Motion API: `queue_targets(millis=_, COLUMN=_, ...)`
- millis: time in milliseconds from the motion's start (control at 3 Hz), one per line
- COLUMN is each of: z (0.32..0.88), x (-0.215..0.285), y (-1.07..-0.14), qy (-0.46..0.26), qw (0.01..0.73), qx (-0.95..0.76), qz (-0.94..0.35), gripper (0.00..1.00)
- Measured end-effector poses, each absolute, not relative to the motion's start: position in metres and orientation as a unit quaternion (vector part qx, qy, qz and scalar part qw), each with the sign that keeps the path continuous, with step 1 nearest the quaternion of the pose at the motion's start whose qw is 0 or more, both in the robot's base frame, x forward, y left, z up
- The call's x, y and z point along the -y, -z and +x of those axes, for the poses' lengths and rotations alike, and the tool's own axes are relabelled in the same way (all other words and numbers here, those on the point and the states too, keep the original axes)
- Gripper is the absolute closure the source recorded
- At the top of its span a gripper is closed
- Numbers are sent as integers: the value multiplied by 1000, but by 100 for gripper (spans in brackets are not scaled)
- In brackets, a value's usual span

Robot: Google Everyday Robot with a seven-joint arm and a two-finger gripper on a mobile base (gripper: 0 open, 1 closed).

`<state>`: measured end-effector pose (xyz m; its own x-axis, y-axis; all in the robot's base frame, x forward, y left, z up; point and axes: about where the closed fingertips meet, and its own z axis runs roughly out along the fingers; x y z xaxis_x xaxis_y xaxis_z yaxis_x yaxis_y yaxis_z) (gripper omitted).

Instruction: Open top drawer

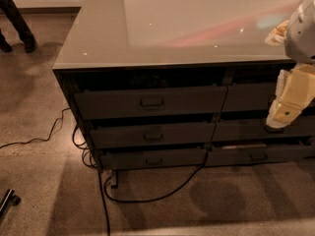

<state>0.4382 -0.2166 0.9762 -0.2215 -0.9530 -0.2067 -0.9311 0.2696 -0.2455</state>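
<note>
Grey cabinet (98,43), glossy top, two drawer stacks on its near face.
Left of cabinet, far back: dark trouser legs (15,18) with shoes.
Left of cabinet, on speckled floor: black cable (44,136), running in under its base; dark bar (7,200) nearer the camera.
Cabinet, left stack, uppermost: top drawer (113,104), wide dark front, long axis level and side to side, loop handle (152,102) at centre. Dark gap above it; whether it sits fully shut is not discernible.
Below it: two slimmer drawers (123,136).
Cabinet, right stack: like drawers (246,97).
Before cabinet's right stack, about top-drawer height: gripper (275,123) on cream arm (295,90). Nothing seen in its hold; fully open.
Judgement: handle lies well left of gripper and slightly lower, so a leftward traverse along the cabinet front comes before any pull.
</note>
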Motion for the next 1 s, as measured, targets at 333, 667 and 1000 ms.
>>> queue_targets(millis=333, z=438, x=217, y=-976, qy=34, qw=159, qx=-781, qz=-603, gripper=0)
queue_targets(millis=667, z=436, x=213, y=-970, qy=20, qw=182, qx=-766, qz=-616, gripper=0)
queue_targets(millis=1000, z=437, x=190, y=-943, qy=18, qw=195, qx=-743, qz=-640, gripper=0)
